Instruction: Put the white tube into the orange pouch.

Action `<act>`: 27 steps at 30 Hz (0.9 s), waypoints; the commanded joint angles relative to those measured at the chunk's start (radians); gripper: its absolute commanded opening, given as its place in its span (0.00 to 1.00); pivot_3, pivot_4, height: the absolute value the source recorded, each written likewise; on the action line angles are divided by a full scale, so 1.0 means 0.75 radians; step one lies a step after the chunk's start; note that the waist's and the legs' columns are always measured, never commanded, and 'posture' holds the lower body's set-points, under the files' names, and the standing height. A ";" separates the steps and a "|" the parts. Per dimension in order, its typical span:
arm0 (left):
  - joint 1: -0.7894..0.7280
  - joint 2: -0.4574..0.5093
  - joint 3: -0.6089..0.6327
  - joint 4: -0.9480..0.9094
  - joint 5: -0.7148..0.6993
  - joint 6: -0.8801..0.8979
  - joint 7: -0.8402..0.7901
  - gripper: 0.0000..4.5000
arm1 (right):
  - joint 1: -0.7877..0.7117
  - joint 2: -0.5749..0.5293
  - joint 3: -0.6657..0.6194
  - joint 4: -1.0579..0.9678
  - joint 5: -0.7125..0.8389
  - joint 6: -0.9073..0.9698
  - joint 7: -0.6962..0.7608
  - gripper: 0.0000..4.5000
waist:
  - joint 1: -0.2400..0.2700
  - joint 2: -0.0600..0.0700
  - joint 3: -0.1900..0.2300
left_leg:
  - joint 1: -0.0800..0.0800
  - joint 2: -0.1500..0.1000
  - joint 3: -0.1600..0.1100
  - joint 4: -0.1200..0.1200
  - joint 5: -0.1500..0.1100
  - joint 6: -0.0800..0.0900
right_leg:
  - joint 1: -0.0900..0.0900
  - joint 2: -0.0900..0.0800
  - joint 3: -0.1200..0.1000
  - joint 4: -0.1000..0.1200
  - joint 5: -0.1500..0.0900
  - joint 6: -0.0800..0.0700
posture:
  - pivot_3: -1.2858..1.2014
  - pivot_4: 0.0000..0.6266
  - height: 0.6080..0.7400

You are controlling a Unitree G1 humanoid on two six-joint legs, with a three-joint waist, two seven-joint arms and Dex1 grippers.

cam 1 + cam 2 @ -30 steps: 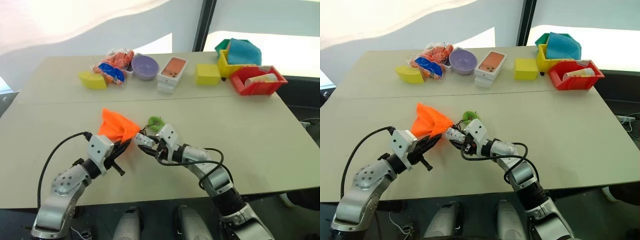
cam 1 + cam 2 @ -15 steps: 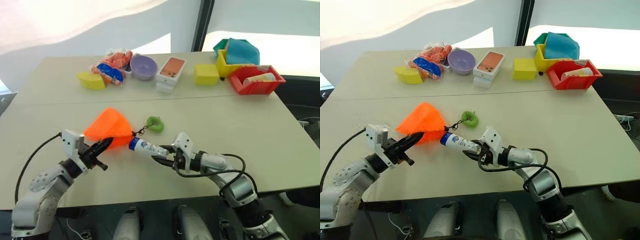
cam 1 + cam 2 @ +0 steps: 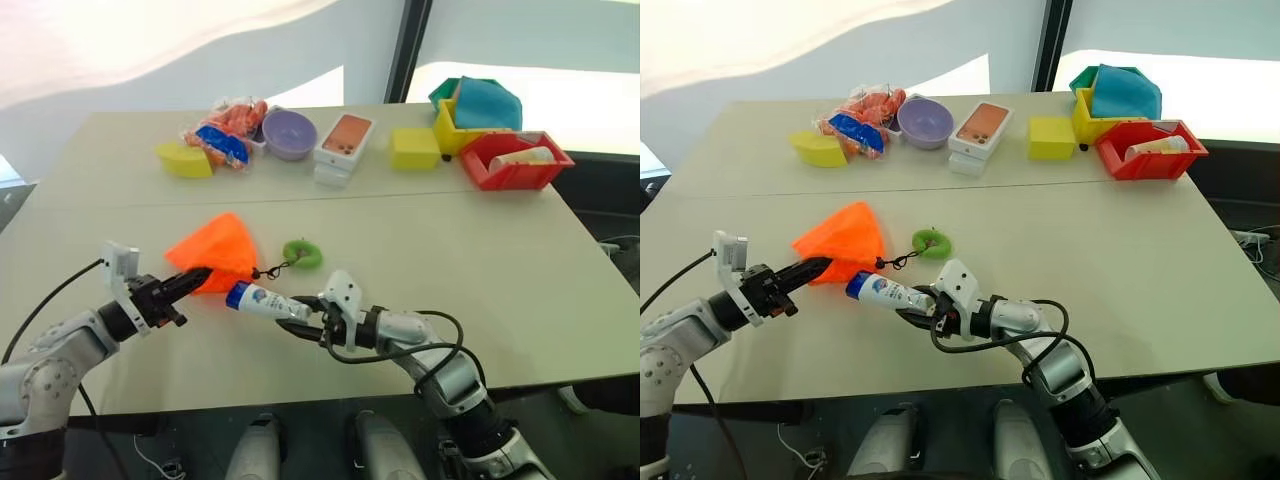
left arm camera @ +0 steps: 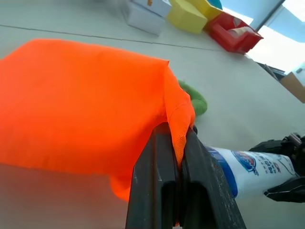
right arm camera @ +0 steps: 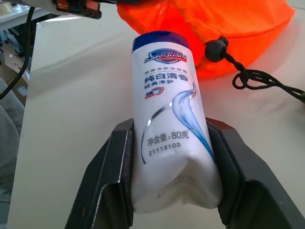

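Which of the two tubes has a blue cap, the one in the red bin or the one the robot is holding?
The white tube gripped by the right gripper has the blue cap; the pale tube in the red bin shows none.

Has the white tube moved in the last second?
Yes. The white tube has pulled back out from beside the orange pouch, toward the table's near edge, farther from the green ring.

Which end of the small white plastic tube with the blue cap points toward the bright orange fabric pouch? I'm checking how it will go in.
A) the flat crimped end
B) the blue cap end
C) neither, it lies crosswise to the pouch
B: the right gripper grips the small white plastic tube by its crimped end, with the blue cap nearest the bright orange fabric pouch.
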 commanded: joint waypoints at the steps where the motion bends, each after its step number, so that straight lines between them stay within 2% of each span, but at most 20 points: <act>1: 0.018 0.018 -0.004 -0.065 -0.015 0.006 -0.025 0.00 | -0.037 0.036 0.005 0.008 0.004 -0.048 0.007 0.35 | -0.001 0.000 0.000 | 0.000 0.000 0.000 0.000 0.000 0.000 | 0.000 0.000 0.000 0.000 0.000 0.000 | 0.52 0.24 1.00; 11: 0.106 0.020 -0.044 -0.220 0.009 -0.017 -0.022 0.00 | -0.116 0.125 -0.022 0.139 -0.043 -0.103 -0.084 0.35 | -0.001 0.000 0.000 | 0.000 0.001 0.001 -0.003 0.000 0.000 | -0.002 0.000 0.001 0.000 0.000 0.000 | 0.52 0.24 1.00; 27: 0.149 -0.002 -0.272 -0.472 0.053 -0.015 0.015 0.00 | -0.307 0.311 0.070 0.315 -0.198 -0.027 -0.233 0.35 | -0.004 0.000 0.000 | 0.000 0.001 0.001 -0.006 0.000 0.000 | -0.004 0.001 0.001 0.000 0.000 0.000 | 0.52 0.24 1.00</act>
